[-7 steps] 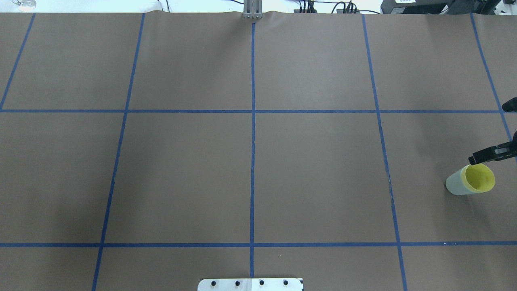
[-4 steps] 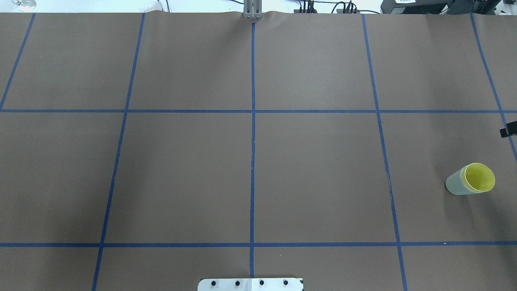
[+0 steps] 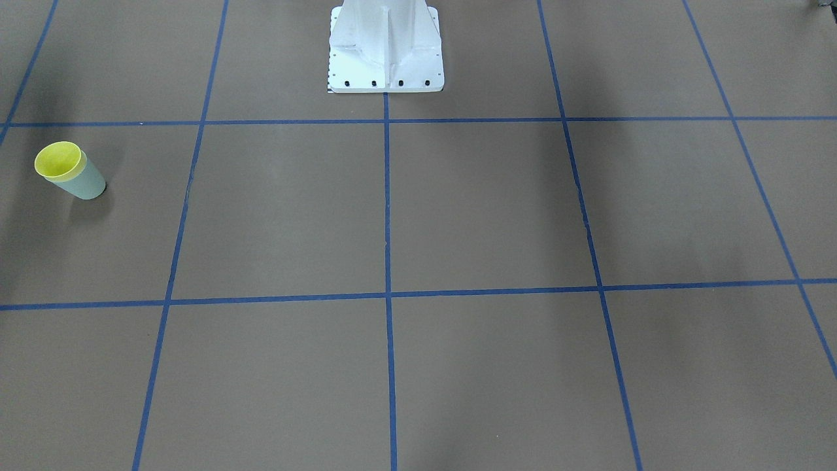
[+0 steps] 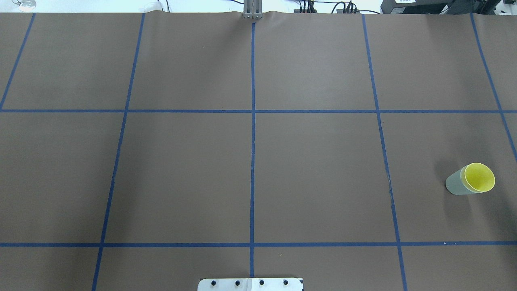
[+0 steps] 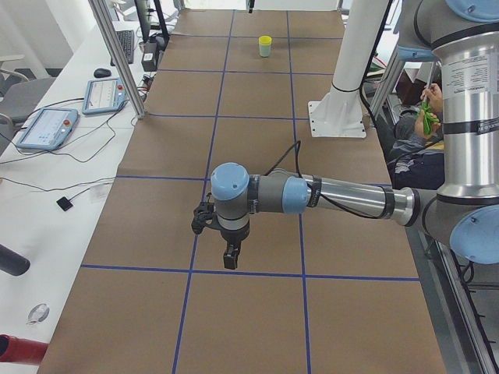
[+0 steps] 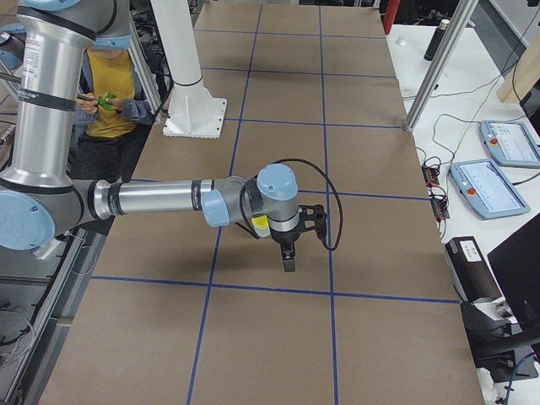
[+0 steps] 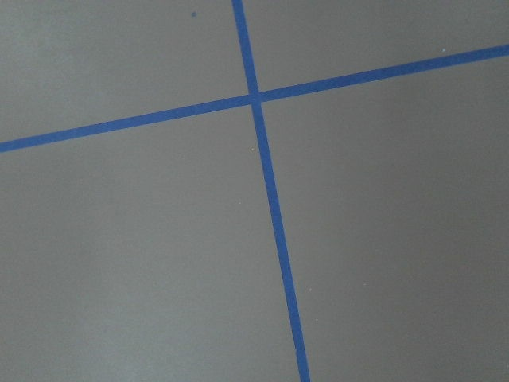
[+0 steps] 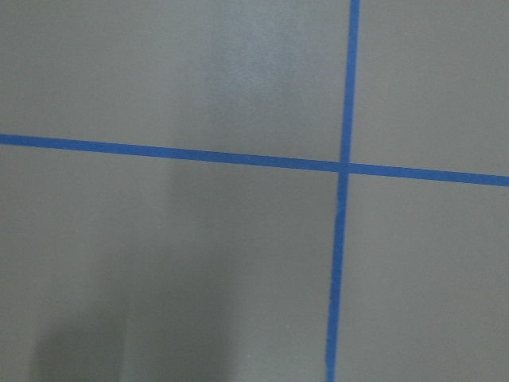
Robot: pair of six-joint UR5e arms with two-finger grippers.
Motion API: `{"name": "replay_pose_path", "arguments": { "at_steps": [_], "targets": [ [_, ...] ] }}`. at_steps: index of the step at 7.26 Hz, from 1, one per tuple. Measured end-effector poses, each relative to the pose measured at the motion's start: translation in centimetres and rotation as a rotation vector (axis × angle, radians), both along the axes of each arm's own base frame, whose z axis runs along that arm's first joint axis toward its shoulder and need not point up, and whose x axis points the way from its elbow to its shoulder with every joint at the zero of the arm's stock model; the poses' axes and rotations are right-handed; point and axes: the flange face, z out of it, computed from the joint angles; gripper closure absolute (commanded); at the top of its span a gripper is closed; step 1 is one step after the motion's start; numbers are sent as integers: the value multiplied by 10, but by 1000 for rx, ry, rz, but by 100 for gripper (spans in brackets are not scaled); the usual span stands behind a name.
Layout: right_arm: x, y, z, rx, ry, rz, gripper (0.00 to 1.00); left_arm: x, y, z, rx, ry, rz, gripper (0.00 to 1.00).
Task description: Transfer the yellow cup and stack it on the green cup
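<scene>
Brown paper covers the whole table (image 4: 315, 169), marked into large squares by blue tape lines (image 4: 253, 161), with the robot's white base plate (image 3: 386, 46) at the near edge.

Seen from overhead, the only objects on it stand at about four o'clock from the table's centre, close to the right-hand edge. They are a bright yellow tapered plastic cup (image 4: 480, 178) and the pale mint-green tapered plastic cup (image 4: 454, 184) it is nested inside. The yellow rim stands a little proud of the green one. In the left-end view the pair looks upright, so the lean in the overhead view is probably only perspective.

Neither arm appears in the overhead or front views. The left gripper (image 5: 231, 261) shows only from the left end of the table, pointing down over the paper, well apart from the cups. The right gripper (image 6: 289, 263) shows mainly from the right end, in a similar pose. From these side views I cannot tell whether either pincer is open or closed. Both wrist cameras see only paper and a tape crossing.

I judge the stacking done, which leaves clearing off and confirming the result. Doing that well means keeping both arms high and well away from four o'clock, since a light nested pair would tip at a brush. Any parking move should run along the robot's own side of the table. A last check should confirm that the yellow rim sits level all round and is not wedged crooked.
</scene>
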Motion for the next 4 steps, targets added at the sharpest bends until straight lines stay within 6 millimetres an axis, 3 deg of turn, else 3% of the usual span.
{"name": "replay_pose_path", "arguments": {
  "at_steps": [4],
  "targets": [
    [21, 28, 58, -108, 10, 4, 0, -12, 26, 16, -6, -4, 4, 0]
  ]
}}
